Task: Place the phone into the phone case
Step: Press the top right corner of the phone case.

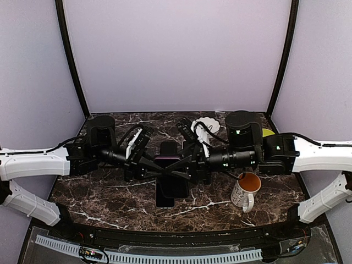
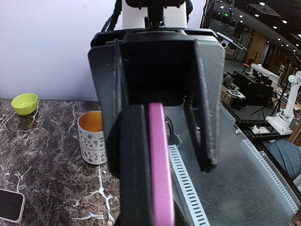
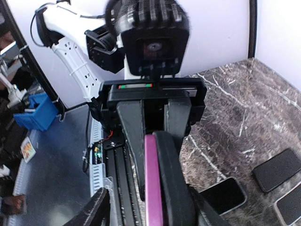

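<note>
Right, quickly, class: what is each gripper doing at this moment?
Left gripper: shut on the pink phone case.
Right gripper: open, its jaws standing wide on either side of that case.

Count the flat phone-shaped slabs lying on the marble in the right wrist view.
3. A pale-edged slab lies bottom centre-right, a dark slab up and right of it, a cropped slab in the lower right corner. More may be hidden from this view.

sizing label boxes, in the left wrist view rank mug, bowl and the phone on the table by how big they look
1. mug
2. bowl and phone: look alike, and the phone is cut off at the edge, so unranked
</note>
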Tool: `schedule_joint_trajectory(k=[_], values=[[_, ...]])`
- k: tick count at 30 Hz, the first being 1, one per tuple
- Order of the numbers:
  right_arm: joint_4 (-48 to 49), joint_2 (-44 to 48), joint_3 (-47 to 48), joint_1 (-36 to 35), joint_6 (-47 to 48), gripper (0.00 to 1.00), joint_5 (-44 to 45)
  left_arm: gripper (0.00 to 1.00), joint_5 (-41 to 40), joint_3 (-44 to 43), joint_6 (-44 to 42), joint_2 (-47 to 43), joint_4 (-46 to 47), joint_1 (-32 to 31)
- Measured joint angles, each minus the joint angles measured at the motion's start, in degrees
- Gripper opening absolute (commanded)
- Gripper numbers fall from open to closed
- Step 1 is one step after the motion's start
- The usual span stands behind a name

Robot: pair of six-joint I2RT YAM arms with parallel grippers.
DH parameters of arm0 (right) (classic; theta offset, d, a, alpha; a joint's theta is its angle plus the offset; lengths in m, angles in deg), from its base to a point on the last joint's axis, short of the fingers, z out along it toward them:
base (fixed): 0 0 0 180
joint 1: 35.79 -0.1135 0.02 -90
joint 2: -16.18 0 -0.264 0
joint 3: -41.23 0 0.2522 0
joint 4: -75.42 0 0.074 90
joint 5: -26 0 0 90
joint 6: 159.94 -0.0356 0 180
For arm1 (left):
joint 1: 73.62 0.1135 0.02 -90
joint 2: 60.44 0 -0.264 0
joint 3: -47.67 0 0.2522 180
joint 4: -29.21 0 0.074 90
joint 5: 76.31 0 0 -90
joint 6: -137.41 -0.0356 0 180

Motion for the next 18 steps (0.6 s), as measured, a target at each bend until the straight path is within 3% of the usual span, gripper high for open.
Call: schedule_joint_trajectory(k=[3,11,15,18], values=[[0.15,-0.70,0.61,0.00,0.48,0.00,-0.46,0.00,-0.15,0.00,-1.86,-0.37,-1.40,-0.44],[0.33,-0.72,0.70,0.31,1.53,0.00,-1.66,0.00,-0.39,0.00,-2.89,-1.05,-2.34,-0.76],[0.37,-0.28,0.70,0.31,1.57,0.00,-1.81,0.33,-0.74,-0.02,-2.43,-1.07,-1.79,-0.98],[0.35,1.18,0.55,0.31,1.86,0.00,-2.25,0.39,-0.87,-0.02,-1.51,-1.09,-0.42,-1.07]])
